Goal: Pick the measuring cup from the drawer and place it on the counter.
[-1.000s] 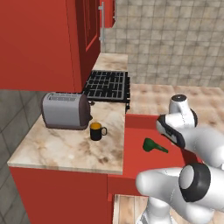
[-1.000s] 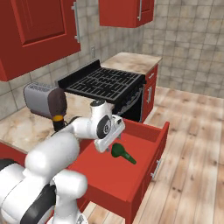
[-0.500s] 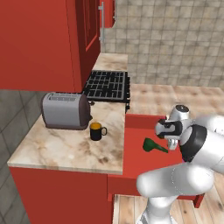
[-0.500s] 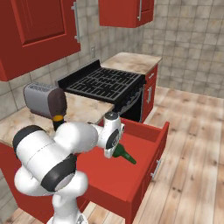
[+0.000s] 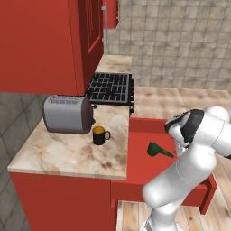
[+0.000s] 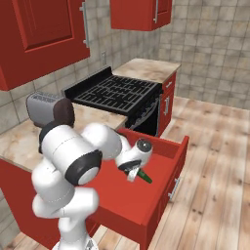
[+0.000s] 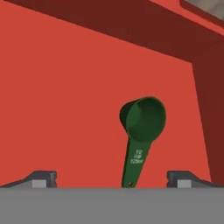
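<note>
end effector (image 7: 111, 178) spread wide, holding nothing | measuring cup (image 7: 142, 131) mid-frame on drawer (image 7: 65, 109) floor, handle pointing down between the fingertips

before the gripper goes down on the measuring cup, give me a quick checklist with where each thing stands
1. Drawer pulled open: ok.
2. Measuring cup lying free on the drawer floor, nothing on top of it: ok.
3. Gripper open, fingertips spread wide on either side of the cup's handle in the hand view: ok.
4. Gripper lined up over the cup: ok for the handle end; the bowl lies further ahead.
5. Gripper clear of the drawer walls: ok, the right base view shows it well away from them.
6. Free counter for the drop, in front of the toaster and black mug: ok.
</note>
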Robot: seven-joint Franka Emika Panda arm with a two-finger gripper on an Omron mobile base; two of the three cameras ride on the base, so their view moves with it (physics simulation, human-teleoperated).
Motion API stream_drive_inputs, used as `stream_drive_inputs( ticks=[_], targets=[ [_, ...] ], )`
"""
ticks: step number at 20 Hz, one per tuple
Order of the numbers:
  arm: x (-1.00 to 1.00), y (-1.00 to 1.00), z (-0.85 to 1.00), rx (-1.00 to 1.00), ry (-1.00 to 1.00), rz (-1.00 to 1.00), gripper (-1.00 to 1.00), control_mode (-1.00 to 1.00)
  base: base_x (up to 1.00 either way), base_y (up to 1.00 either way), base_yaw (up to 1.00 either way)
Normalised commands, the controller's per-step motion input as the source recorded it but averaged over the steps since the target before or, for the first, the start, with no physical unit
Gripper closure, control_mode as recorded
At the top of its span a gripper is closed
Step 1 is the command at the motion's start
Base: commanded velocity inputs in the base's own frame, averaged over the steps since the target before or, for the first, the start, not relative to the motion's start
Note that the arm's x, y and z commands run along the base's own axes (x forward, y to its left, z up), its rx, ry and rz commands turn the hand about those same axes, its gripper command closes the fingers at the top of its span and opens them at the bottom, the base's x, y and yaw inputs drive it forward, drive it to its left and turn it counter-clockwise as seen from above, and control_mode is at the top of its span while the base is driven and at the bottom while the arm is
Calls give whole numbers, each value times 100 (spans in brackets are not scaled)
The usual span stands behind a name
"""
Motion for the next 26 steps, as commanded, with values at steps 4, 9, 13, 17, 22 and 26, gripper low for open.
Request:
stream_drive_inputs(
  ticks=[4,9,13,17,22,26],
  targets=[
    [0,-10,-32,17,-19,0,-100,-100,0,0,0],
    [12,0,-6,10,-13,-2,-100,-100,0,0,0],
    [42,0,0,2,-1,0,-100,-100,0,0,0],
    [54,0,-1,0,3,0,-100,-100,0,0,0],
    [32,-16,-22,-1,15,0,-100,-100,0,0,0],
    [13,-28,-30,0,23,0,-100,-100,0,0,0]
  ],
)
